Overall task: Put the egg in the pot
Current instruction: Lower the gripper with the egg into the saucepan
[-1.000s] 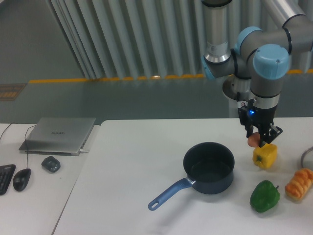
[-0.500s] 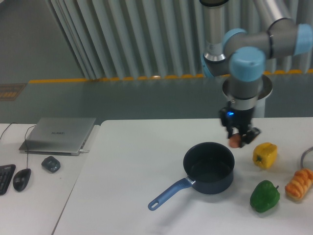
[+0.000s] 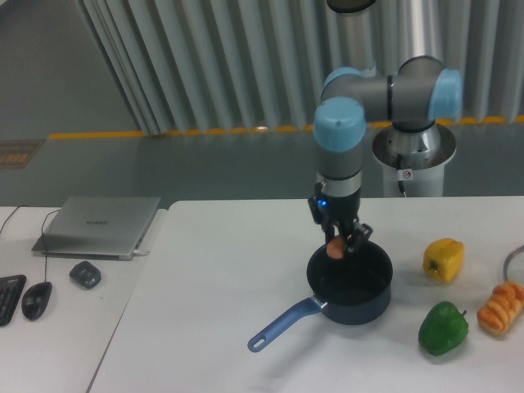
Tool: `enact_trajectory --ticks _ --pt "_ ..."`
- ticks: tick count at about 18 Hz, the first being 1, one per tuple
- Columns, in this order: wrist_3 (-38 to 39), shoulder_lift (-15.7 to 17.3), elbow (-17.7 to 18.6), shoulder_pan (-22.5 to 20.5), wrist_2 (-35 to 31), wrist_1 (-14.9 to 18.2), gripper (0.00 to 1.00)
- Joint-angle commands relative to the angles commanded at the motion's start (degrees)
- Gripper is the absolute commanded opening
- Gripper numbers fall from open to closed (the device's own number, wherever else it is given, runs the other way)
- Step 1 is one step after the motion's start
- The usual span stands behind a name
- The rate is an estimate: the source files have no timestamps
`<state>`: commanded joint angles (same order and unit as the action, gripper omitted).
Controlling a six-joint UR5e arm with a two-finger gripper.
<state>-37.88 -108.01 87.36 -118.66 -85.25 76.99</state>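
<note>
Leftward from the yellow pepper (image 3: 443, 259), hand (image 3: 338, 245) gripping egg (image 3: 336, 248) hangs over pot (image 3: 350, 281).

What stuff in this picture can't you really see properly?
- The pot's floor: its near wall hides part of it.
- The egg: the gripper's fingers cover part of it.
- The grey curved thing: cut off by the right edge.
- The keyboard: cut off by the left edge.

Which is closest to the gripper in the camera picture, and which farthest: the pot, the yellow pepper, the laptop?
From the gripper, holding the egg:
1. The pot, right below it.
2. The yellow pepper, off to the picture's right.
3. The laptop, far off on the side table, picture's left.
</note>
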Motion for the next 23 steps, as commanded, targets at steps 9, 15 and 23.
enact_trajectory --ticks 9,15,23 --pt "-0.53 -1.41 0.0 -0.7 -0.79 -0.18 0.21" --pt "-0.44 -2.82 0.7 -1.05 -2.11 -0.18 0.23" --pt "-0.27 -3.52 0.88 -1.05 -2.81 -0.18 0.38"
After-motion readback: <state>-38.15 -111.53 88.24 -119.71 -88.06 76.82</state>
